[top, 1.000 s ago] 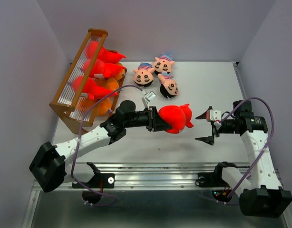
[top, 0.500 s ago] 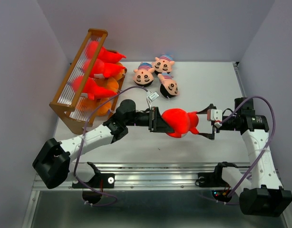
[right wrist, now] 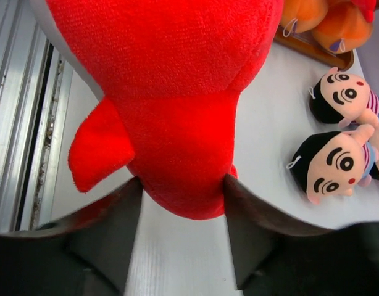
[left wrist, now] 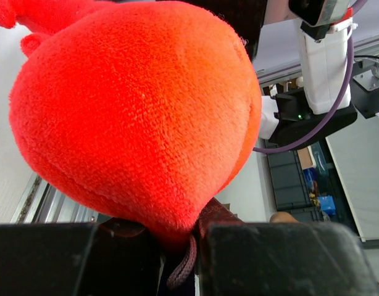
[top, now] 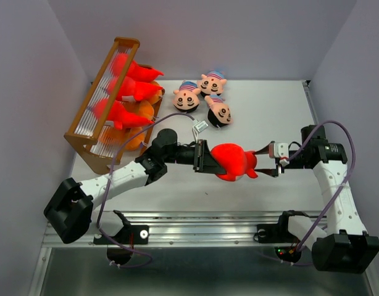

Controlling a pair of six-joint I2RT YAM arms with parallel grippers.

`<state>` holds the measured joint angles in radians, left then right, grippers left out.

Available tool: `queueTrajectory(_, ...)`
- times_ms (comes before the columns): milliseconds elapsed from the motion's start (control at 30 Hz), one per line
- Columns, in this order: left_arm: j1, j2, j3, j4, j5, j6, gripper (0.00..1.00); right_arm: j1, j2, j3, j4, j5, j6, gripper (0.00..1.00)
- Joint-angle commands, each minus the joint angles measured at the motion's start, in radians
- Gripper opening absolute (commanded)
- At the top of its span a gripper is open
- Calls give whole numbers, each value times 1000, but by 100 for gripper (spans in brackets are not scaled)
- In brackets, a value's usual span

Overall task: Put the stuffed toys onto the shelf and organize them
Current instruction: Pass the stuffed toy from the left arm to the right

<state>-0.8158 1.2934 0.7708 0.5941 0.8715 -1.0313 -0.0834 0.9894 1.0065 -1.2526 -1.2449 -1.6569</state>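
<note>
— Where is the red plush toy [top: 234,161]?

— In the centre of the top view, a little below the middle, between the two arms. The left gripper [top: 209,158] has its left side and the right gripper [top: 262,162] is closing around its right, pointed end.

— Are both sets of jaws really on it?

— The left wrist view shows the left gripper [left wrist: 177,246] with its jaws clenched tight on a small pinch of the plush at the bottom of the frame, and the round body fills most of that picture. In the right wrist view the right gripper [right wrist: 183,206] has its jaws on either side of the toy's narrow end, still closing, so it is not grasping it yet.

— Is the toy touching the table [top: 270,105]?

— No, it is held clear of the table.

— And the other toys?

— Three doll heads [top: 187,97] with striped caps lie close together on the table above the held toy, towards the upper middle of the top view. A white tag [top: 200,125] sits between them and the left arm.

— The shelf [top: 84,132]?

— Upper left of the top view, set diagonally at the table's left edge. Three red toys [top: 131,89] sit in a row on it, with orange toys [top: 135,139] below and beside them.
</note>
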Motion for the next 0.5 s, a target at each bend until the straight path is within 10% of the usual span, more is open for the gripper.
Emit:
queueTrajectory(0, 1, -8, 59, 75, 27, -4, 0, 10, 28, 32, -136, -34, -139, 46)
queueTrajectory(200, 1, -11, 62, 75, 15, -9, 0, 19, 25, 10, -97, -80, -86, 35)
queueTrajectory(267, 1, -16, 61, 75, 6, -10, 0, 19, 28, 21, -79, -105, -19, 7)
queueTrajectory(333, 1, -28, 62, 75, -5, -12, 0, 19, 31, 29, -68, -122, 14, 1)
queueTrajectory(467, 16, -74, 82, 18, -64, 31, 21, 19, 11, 37, 11, -139, 196, 1)
